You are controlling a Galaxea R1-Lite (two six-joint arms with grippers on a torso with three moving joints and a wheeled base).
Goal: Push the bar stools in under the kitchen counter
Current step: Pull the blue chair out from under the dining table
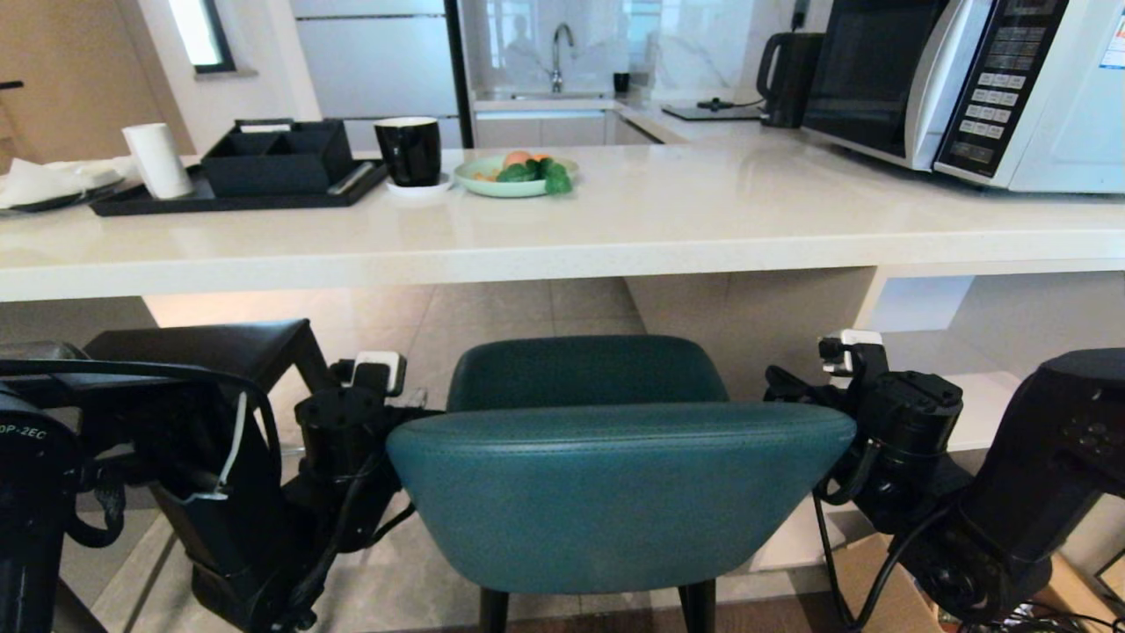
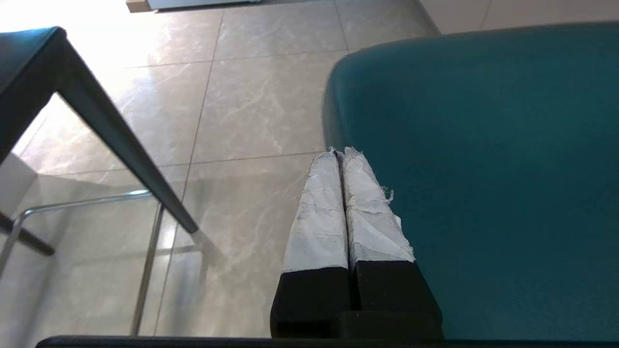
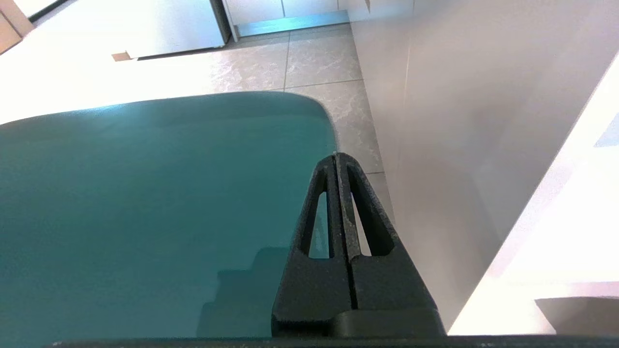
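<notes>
Teal stool (image 1: 615, 492), rounded curved back, stands before the white counter (image 1: 562, 237).

The left gripper (image 2: 342, 153) and right gripper (image 3: 337, 157) are held with fingers pressed together, flanking the rounded teal leather stool back (image 1: 615, 492).

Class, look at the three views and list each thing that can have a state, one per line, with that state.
teal stool: seat partly under the counter, back outside it
dark stool: seat under the counter's edge
kitchen counter: laden with a tray, cup, plate and microwave
left gripper: shut, beside the teal stool's left edge
right gripper: shut, beside its right edge
</notes>
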